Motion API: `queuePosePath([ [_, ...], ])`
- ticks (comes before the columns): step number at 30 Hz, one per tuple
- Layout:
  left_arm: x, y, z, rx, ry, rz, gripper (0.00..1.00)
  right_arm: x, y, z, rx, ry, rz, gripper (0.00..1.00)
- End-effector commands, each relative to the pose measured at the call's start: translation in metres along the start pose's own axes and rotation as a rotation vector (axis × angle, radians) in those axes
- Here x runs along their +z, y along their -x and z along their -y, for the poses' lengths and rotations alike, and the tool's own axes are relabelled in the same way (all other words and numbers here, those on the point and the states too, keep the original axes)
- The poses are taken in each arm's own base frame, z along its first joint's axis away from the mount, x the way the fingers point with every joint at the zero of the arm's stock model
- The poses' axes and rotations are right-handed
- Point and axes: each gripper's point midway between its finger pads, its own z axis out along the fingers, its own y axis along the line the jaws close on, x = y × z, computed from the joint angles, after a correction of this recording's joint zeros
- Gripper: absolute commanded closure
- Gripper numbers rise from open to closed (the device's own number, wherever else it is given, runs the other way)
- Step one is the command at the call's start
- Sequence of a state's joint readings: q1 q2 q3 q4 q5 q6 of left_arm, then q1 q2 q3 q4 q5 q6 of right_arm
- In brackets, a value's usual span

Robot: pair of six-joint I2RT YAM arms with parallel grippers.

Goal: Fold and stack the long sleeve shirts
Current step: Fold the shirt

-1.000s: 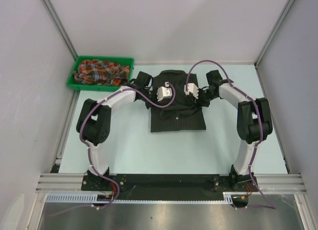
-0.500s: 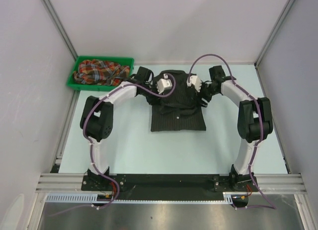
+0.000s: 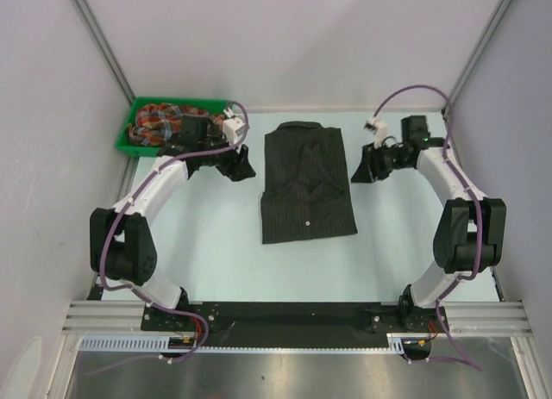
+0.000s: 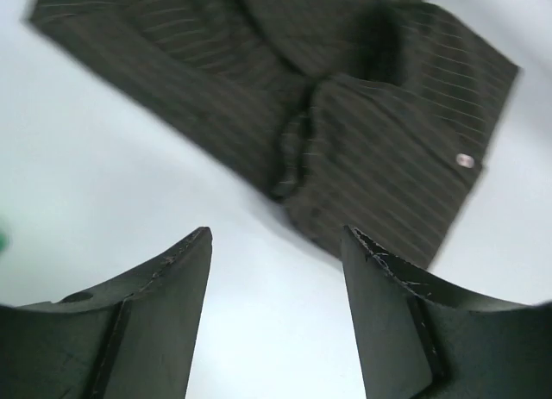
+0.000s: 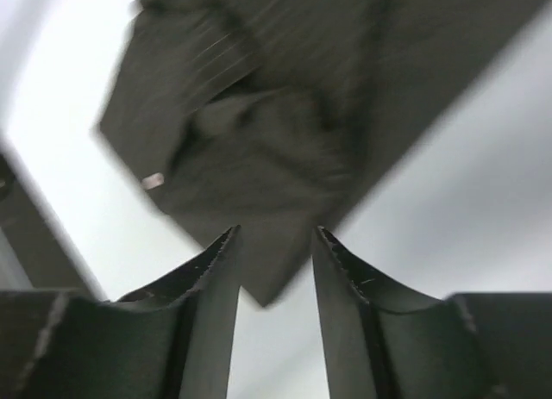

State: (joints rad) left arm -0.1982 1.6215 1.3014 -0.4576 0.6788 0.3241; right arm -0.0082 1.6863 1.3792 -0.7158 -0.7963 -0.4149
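The black pinstriped shirt [image 3: 307, 182] lies folded into a rectangle in the middle of the table, collar at the far end. It fills the upper part of the left wrist view [image 4: 362, 106] and of the right wrist view [image 5: 285, 115]. My left gripper [image 3: 238, 163] hovers just left of it, open and empty [image 4: 276, 235]. Just off the shirt's right edge is my right gripper [image 3: 361, 169], open with a narrower gap and holding nothing [image 5: 276, 233]. The plaid shirt [image 3: 155, 121] lies crumpled in the bin.
A green plastic bin [image 3: 126, 146] sits at the far left corner, and my left forearm passes over its right end. White walls with metal frame posts close in the table on three sides. The arm bases stand on the near rail.
Both grippers have opened, let go of the black shirt's top and swung outward to its sides. The shirt now lies with rumpled folds across its middle. The right jaws have narrowed a little.
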Motion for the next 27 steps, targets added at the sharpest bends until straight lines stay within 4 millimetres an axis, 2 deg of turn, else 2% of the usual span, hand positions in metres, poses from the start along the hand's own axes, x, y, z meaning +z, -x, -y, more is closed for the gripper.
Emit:
queuePosePath([
  [1,0.007,-0.019,0.053,-0.042,-0.135,-0.017,0.33,0.032,-0.037,-0.075,0.164,0.203,-0.079,0.62],
  [2,0.009,-0.023,0.058,-0.038,-0.143,-0.023,0.33,0.039,-0.037,-0.077,0.149,0.211,-0.068,0.64],
  [4,0.017,-0.033,0.068,-0.051,-0.156,-0.051,0.34,0.056,-0.050,-0.090,0.145,0.236,-0.114,0.65],
  [7,0.031,-0.045,0.071,-0.075,-0.153,-0.089,0.34,0.078,-0.051,-0.087,0.145,0.237,-0.126,0.65],
  [8,0.038,-0.053,0.066,-0.079,-0.137,-0.118,0.34,0.085,-0.047,-0.084,0.131,0.220,-0.120,0.65],
  [11,0.050,-0.058,0.056,-0.082,-0.107,-0.147,0.33,0.094,-0.034,-0.065,0.115,0.174,-0.096,0.59],
  [12,0.052,-0.052,0.052,-0.072,-0.100,-0.144,0.32,0.095,-0.031,-0.059,0.088,0.157,-0.092,0.55],
  [13,0.055,-0.057,0.050,-0.070,-0.105,-0.168,0.31,0.097,-0.030,-0.049,0.077,0.131,-0.093,0.49],
  [14,0.061,-0.063,0.047,-0.079,-0.109,-0.189,0.31,0.098,-0.023,-0.042,0.056,0.116,-0.083,0.48],
  [15,0.064,-0.058,0.041,-0.069,-0.097,-0.186,0.31,0.101,-0.021,-0.038,0.024,0.107,-0.087,0.48],
  [16,0.067,-0.059,0.040,-0.073,-0.097,-0.197,0.30,0.108,-0.029,-0.031,0.033,0.102,-0.122,0.49],
  [17,0.074,-0.066,0.036,-0.091,-0.101,-0.220,0.30,0.110,-0.020,-0.028,0.019,0.099,-0.115,0.51],
  [18,0.076,-0.060,0.034,-0.088,-0.102,-0.212,0.30,0.115,-0.020,-0.030,0.005,0.108,-0.126,0.55],
  [22,0.079,-0.057,0.031,-0.092,-0.099,-0.207,0.31,0.128,-0.027,-0.036,0.021,0.132,-0.172,0.77],
  [24,0.076,-0.053,0.030,-0.087,-0.087,-0.198,0.31,0.128,-0.035,-0.041,0.031,0.142,-0.190,0.81],
  [27,0.072,-0.052,0.029,-0.092,-0.082,-0.186,0.31,0.118,-0.039,-0.050,0.040,0.139,-0.196,0.82],
])
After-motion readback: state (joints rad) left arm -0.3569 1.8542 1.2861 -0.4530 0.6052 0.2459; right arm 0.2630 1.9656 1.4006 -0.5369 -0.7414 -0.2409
